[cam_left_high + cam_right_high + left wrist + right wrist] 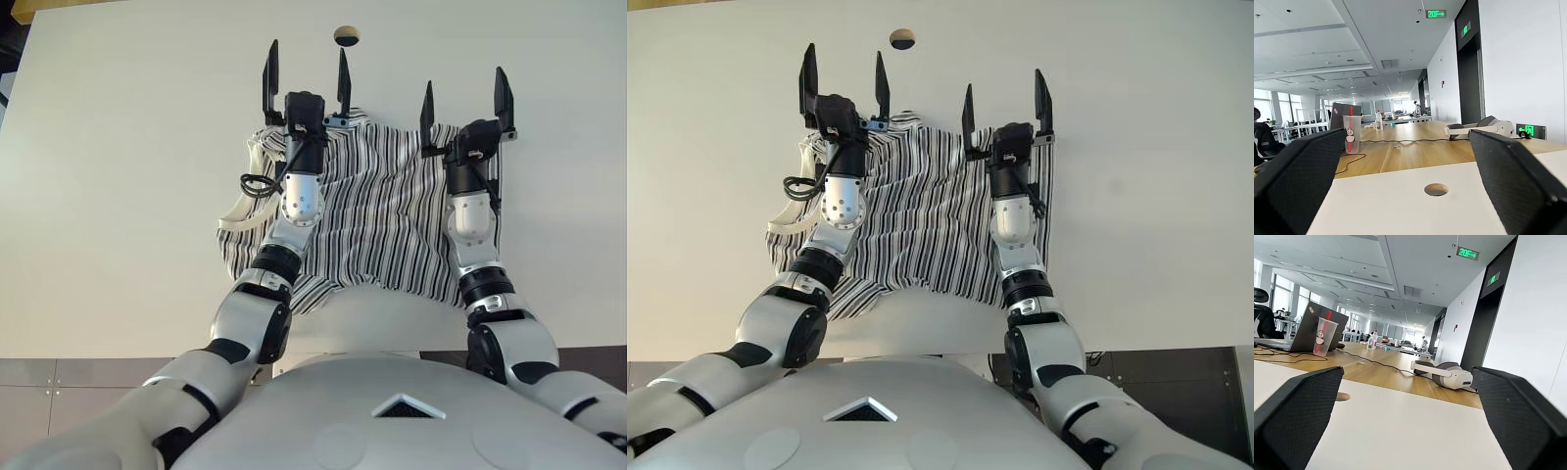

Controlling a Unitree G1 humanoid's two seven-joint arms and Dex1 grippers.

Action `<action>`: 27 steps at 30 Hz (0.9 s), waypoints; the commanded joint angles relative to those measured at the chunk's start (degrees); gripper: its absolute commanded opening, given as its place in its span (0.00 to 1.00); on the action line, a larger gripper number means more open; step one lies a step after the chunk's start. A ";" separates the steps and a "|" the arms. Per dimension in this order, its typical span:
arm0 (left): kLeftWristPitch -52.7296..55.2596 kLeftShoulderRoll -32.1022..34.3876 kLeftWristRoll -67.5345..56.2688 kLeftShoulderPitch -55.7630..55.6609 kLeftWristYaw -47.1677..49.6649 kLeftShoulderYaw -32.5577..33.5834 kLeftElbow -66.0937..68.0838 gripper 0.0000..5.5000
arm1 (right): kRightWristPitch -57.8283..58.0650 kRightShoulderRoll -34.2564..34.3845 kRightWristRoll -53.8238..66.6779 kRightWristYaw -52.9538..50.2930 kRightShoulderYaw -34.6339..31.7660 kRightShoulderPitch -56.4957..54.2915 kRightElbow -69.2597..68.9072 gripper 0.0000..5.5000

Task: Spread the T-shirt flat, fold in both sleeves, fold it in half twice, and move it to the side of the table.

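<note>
Looking down from the head view, finds the T-shirt (pixel 382 225) rumpled on the bench (pixel 118 147) close to the robot, left side bunched, not yet flat. Shows left pincer (pixel 308 49) and right pincer (pixel 464 78) spread wide over its far edge — pinching nothing. From the left wrist view, frames a round hole (pixel 1436 189) between parted fingers (pixel 1298 186); from the right wrist view, the hole is partly hidden behind the left finger. Risks closing past the hem on bench alone, or snagging two layers and dragging wrinkles.
</note>
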 commanded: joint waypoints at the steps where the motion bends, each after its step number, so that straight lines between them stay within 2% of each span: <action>1: -1.18 -0.26 0.09 -0.90 -0.30 -0.11 0.60 0.84 | -1.91 -0.07 -1.68 0.71 1.28 -0.64 0.16 0.88; 10: -3.15 -0.24 -2.11 -0.26 -2.86 0.49 0.02 0.84 | -2.09 1.22 5.02 7.37 0.98 -0.76 0.59 0.88; 19: -4.29 1.07 0.27 -2.30 2.14 2.10 2.32 0.84 | -3.11 1.42 3.46 7.25 0.55 -2.52 1.87 0.88; 27: -5.93 1.21 0.09 -2.94 1.98 2.55 3.83 0.84 | -4.40 1.25 2.46 6.02 -0.13 -2.75 3.44 0.88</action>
